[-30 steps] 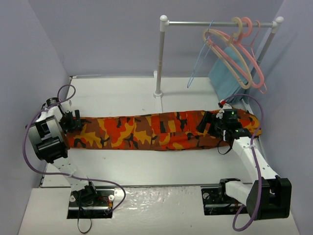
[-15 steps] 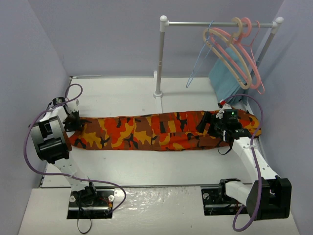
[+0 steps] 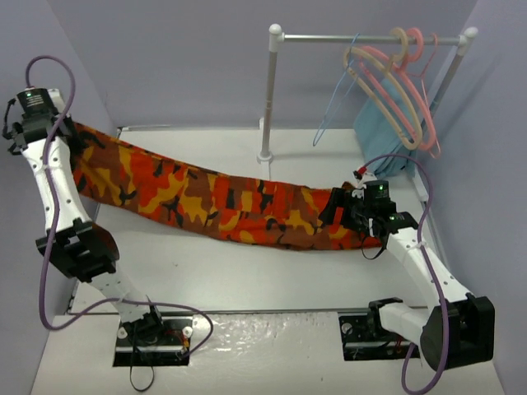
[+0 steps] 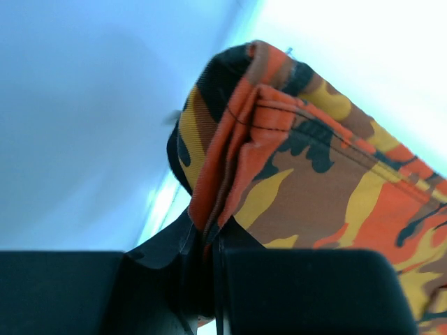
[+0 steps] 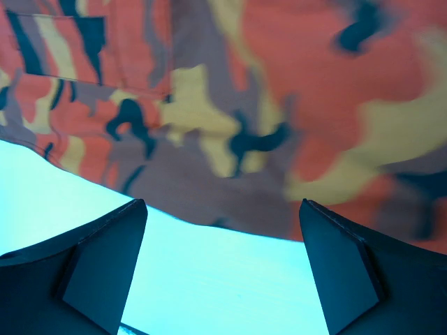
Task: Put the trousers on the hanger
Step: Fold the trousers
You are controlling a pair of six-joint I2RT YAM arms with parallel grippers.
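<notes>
Looking down from above, we saw the left arm (image 3: 53, 177) raised high at about ten o'clock. The left jaws were shut tight on one end of the trousers (image 3: 222, 202). The left wrist camera showed a folded edge of the cloth pinched between them. That end was up in the air, off the tabletop (image 3: 247, 263). From there the trousers ran in a long sloping band down toward four o'clock.

The other end lay on the tabletop at about three o'clock, next to the right arm (image 3: 420, 259). The right jaws were wide apart and held nothing. They sat over the near edge of the trousers there. In the right wrist camera we saw the edge of the cloth and a bit of bare tabletop between them. We could not tell if they touched the cloth.

The hanger (image 3: 332, 108) was at about one o'clock. It hung by its hook from the rail (image 3: 329, 38), well apart from the trousers. Just to its right, on the same rail, hung a tan hanger (image 3: 409, 115) and a pink hanger (image 3: 428, 107). A teal cloth (image 3: 375, 136) hung below those two, at about two o'clock. The white post (image 3: 269, 99) that held up the rail stood on the tabletop at twelve o'clock, just behind the middle of the trousers.
</notes>
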